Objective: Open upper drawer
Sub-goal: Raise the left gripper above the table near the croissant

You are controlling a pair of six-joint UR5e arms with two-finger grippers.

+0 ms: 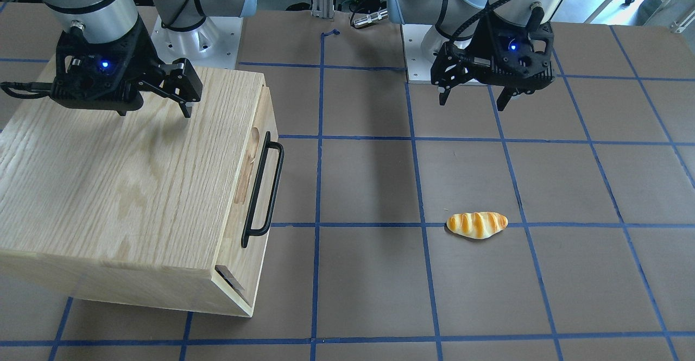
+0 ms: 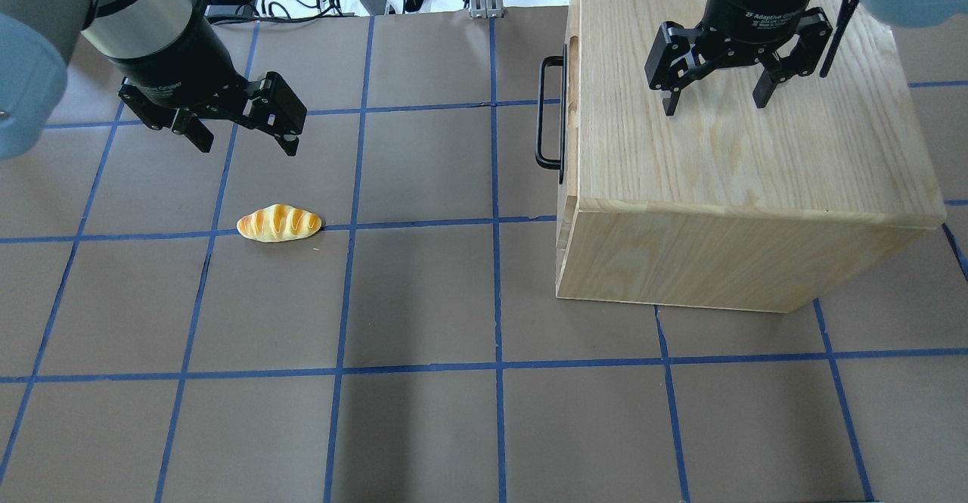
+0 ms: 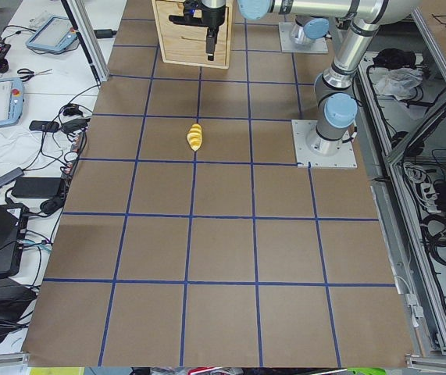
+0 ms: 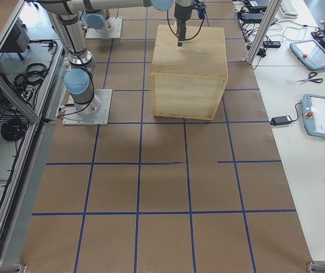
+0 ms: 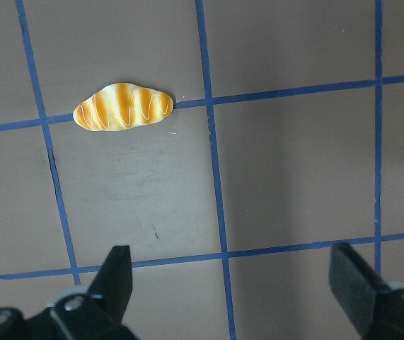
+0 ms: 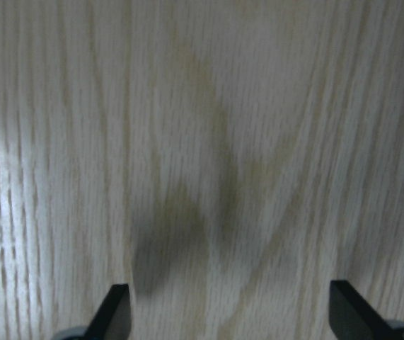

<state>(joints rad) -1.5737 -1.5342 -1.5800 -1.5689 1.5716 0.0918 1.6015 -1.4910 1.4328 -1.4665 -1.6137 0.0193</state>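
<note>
Your right gripper (image 2: pixel 715 106) gapes empty above the oak-grain cabinet casing (image 2: pixel 756 163). Your left gripper (image 2: pixel 248 146) does likewise, away from the pale wood, black-handled upper drawer (image 1: pixel 266 112).

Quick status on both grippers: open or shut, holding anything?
Left gripper: open, holding nothing.
Right gripper: open, holding nothing, above the cabinet.

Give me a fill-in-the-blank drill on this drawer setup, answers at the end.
The right gripper hovers open over the ____ of the cabinet.
The left gripper hangs open, holding ____.
The bread roll lies on a ____ tape line.
The upper drawer's handle is coloured ____.
Answers: top; nothing; blue; black.
</note>
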